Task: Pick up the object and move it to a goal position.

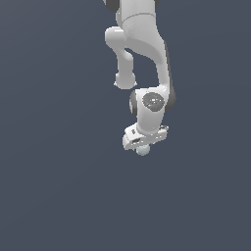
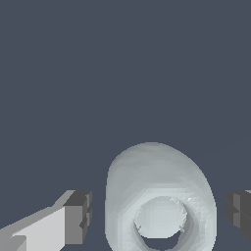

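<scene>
Pale ball point(image 2: 159, 196) between spread fingers point(image 2: 76, 218), plain slate-grey surface point(image 1: 54, 186)

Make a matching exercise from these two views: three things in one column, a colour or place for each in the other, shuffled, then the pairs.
Things:
1. ball
2. gripper fingers
3. floor

Descriptions:
A. dark slate-blue, plain, all around
B. pale grey-blue, right under the white gripper in the exterior view
C. dark grey tips, one on each side of the pale object in the wrist view, with a gap to it

Pairs: 1-B, 2-C, 3-A
</scene>
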`<state>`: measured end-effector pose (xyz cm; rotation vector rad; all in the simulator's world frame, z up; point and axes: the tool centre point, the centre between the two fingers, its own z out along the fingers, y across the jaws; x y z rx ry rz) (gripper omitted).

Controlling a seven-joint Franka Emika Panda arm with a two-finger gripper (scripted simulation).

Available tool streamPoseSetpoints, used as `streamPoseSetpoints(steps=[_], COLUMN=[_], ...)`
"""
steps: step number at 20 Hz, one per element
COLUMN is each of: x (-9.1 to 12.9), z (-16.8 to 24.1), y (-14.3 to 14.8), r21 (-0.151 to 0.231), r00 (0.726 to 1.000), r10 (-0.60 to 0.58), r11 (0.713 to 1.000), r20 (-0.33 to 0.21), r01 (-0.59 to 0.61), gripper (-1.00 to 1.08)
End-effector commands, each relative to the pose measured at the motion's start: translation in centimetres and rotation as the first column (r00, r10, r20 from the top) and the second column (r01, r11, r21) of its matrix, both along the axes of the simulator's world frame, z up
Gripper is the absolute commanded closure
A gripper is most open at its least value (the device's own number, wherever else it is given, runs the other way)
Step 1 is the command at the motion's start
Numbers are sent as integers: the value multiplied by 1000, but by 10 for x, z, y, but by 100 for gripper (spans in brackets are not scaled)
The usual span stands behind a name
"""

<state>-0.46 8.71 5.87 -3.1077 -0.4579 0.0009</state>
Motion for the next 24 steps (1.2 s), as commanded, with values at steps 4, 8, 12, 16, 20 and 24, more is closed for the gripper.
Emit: streamPoseSetpoints(steps=[4, 8, 12, 16, 20, 24], x=[0, 1, 1, 1, 1, -2], z=[-18, -19, -19, -19, -16, -8], y=[0, 0, 0, 0, -2, -12], r21=[0, 0, 0, 0, 0, 0], r00=[1000, 1000, 1000, 1000, 1000, 1000], r10=[2, 2, 2, 2, 2, 2], r11=[1000, 1000, 1000, 1000, 1000, 1000], r20=[1, 1, 1, 1, 2, 2], r01=[-2, -2, -2, -2, -2, -2], gripper=[-92, 108, 108, 108, 108, 108])
